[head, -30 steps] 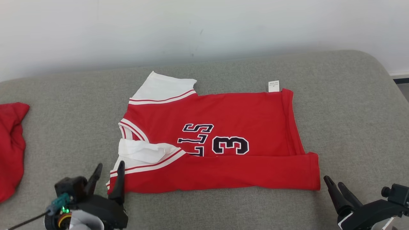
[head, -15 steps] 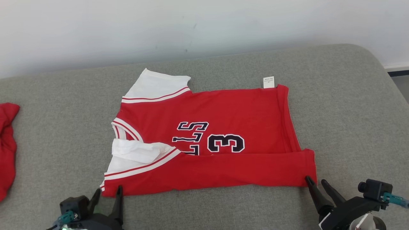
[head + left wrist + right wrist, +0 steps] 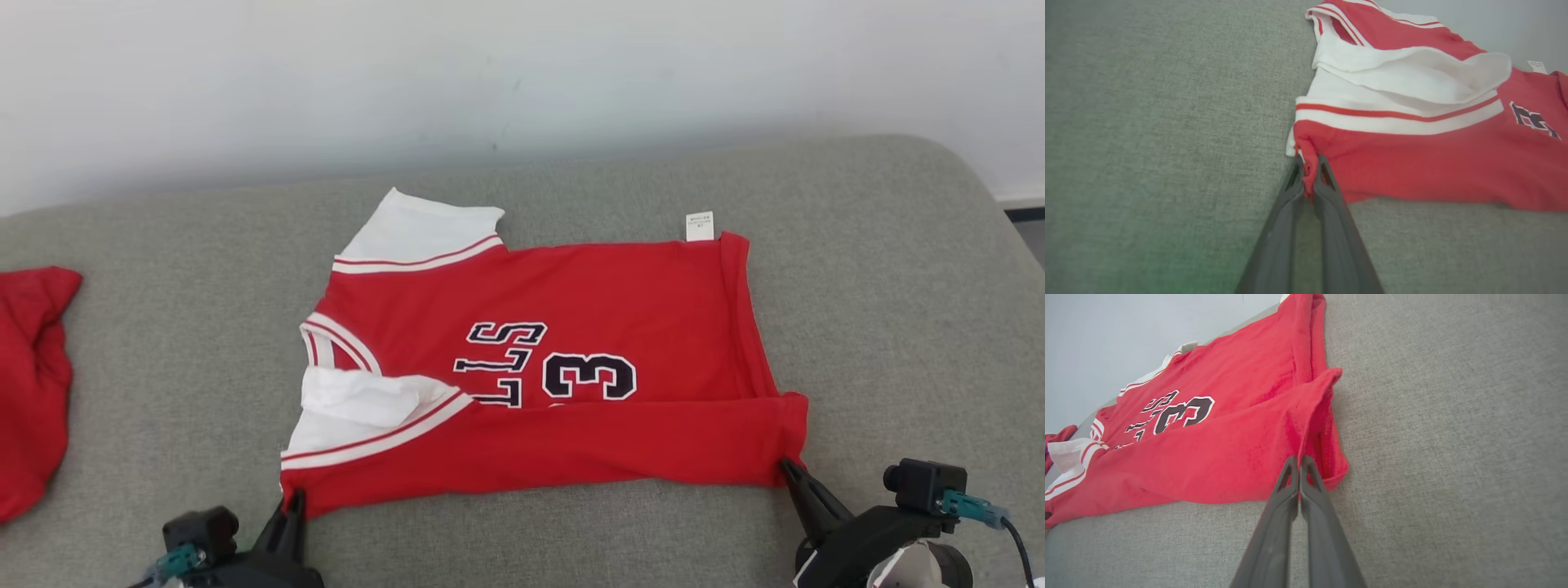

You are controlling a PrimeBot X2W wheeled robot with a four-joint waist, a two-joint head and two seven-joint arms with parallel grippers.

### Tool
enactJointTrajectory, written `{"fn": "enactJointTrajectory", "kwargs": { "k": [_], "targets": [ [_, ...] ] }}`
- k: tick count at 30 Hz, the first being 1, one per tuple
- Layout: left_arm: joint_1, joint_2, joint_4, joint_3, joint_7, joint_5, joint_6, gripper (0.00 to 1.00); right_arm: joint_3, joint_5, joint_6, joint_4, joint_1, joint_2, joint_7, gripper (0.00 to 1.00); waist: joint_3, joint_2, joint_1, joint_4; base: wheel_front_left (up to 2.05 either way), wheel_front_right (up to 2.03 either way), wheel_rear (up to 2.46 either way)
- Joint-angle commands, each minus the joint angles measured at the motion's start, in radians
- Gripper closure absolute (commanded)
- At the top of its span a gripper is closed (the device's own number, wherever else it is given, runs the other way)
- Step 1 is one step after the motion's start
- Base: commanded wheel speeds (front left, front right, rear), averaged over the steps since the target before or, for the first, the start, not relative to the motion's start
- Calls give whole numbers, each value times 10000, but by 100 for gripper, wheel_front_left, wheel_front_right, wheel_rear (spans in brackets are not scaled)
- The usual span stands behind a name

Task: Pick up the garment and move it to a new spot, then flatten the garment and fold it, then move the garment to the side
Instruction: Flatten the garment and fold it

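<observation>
A red jersey [image 3: 555, 359] with white sleeves and a dark number 3 lies spread on the grey cushion [image 3: 163, 343], its near long edge folded over. My left gripper [image 3: 292, 500] is shut on the jersey's near left corner; the left wrist view has red cloth [image 3: 1308, 163] pinched between the dark fingers [image 3: 1331, 192]. My right gripper [image 3: 790, 469] is shut on the near right corner, and in the right wrist view the hem [image 3: 1310, 433] rises slightly from the cushion into the closed tips [image 3: 1299, 459].
A second red cloth [image 3: 28, 384] lies crumpled at the cushion's far left edge. A white wall [image 3: 522, 73] stands behind the cushion. The cushion's rounded right end [image 3: 971, 212] drops off to a darker floor.
Both grippers have closed on the jersey's near corners; a second ago they stood open in front of it. The head camera has shifted slightly.
</observation>
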Motion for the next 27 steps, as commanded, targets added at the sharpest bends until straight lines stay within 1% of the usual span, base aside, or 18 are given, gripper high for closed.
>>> {"fn": "enactJointTrajectory", "kwargs": {
  "k": [1,4,7,9,10,11,14,18,19,20,21,22,25,27],
  "targets": [
    [304,-31,-2,69,-45,19,-3,100,69,-61,-24,-64,117,-94,-91,100,-239,0,0,129,0,0,0],
    [702,-4,-411,312,-58,119,-13,100,111,129,-24,-220,470,-276,-189,100,-536,0,0,276,0,0,0],
    [1346,-66,-1014,485,-62,328,139,100,28,241,-24,-496,947,-487,-216,100,-817,0,0,444,0,0,0],
    [1925,-69,-1541,653,-58,399,240,100,-87,329,-24,-775,1501,-655,-50,100,-970,0,0,573,0,0,0],
    [1925,-69,-1541,653,-58,399,240,100,-87,329,-24,-775,1501,-655,-50,100,-970,0,0,573,0,0,0],
    [2278,-151,-1912,685,-58,437,335,100,-199,290,-24,-1004,1782,-751,60,100,-1011,0,0,624,0,0,0],
    [2730,-193,-2423,606,-58,493,494,100,-488,355,-24,-1218,2188,-753,181,100,-1036,0,0,692,0,0,0],
    [2947,-106,-2711,532,72,510,550,100,-805,279,-24,-1524,2629,-539,398,100,-1065,0,0,794,0,0,0],
    [2941,-107,-2758,564,62,508,598,84,-874,243,-24,-1571,2695,-477,426,100,-1069,0,0,796,0,0,0],
    [2916,-78,-2792,575,44,577,643,27,-933,168,-24,-1611,2732,-412,429,100,-1072,0,0,792,0,0,0],
    [2885,-72,-2824,598,28,607,696,0,-982,52,-24,-1667,2743,-367,357,25,-1076,0,0,784,0,0,0],
    [2879,-91,-2846,617,8,641,710,0,-1026,-31,-24,-1668,2747,-294,352,0,-1084,0,0,773,0,0,0],
    [2893,-86,-3038,638,-30,814,810,0,-1191,-444,-24,-1833,2621,-199,159,0,-1096,0,0,715,0,0,0],
    [2901,-39,-3350,830,-53,1056,967,0,-1410,-822,-24,-1994,2517,-185,-150,0,-1113,0,0,688,0,0,0]
  ]
}}
